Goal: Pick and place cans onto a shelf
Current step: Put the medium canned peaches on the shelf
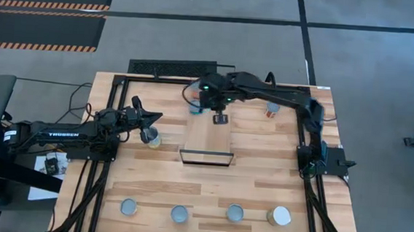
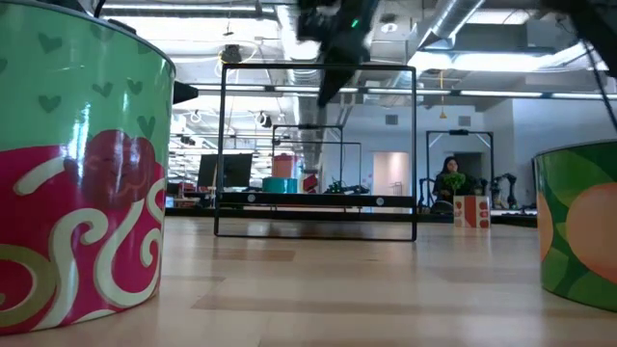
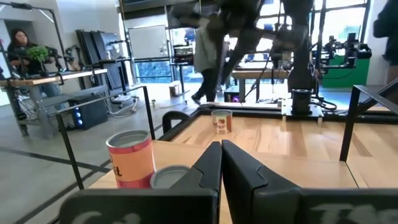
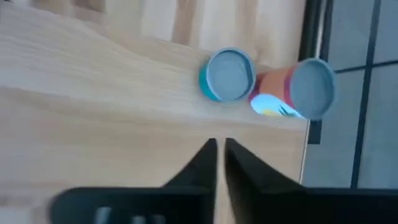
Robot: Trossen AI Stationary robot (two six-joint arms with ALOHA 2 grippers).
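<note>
Right gripper (image 1: 220, 120): it is hovering over the far end of the shelf (image 1: 207, 141), fingers pressed together and gripping nothing.
Left gripper (image 1: 156, 117): it is hanging at the table's left side, well away from the shelf, fingers clenched on nothing.
Shelf: its plank is lying flat, with the long axis running from under the right gripper toward the table's front edge.
Teal can (image 4: 227, 75): it is standing upright, top up, just ahead of the right gripper's fingertips.
Orange can (image 4: 309, 90): it is standing upright, touching or nearly touching the teal can on the side farther from the right gripper.
Yellow-labelled can (image 1: 151, 138): it is standing upright just beside the left gripper's tips.
Red-and-white can (image 1: 272, 109): it is standing upright at the far edge, off to the right gripper's side.
Front row (image 1: 179, 214): four cans are standing upright along the front edge, well apart from both grippers, the rightmost wearing a white lid (image 1: 281, 216).
</note>
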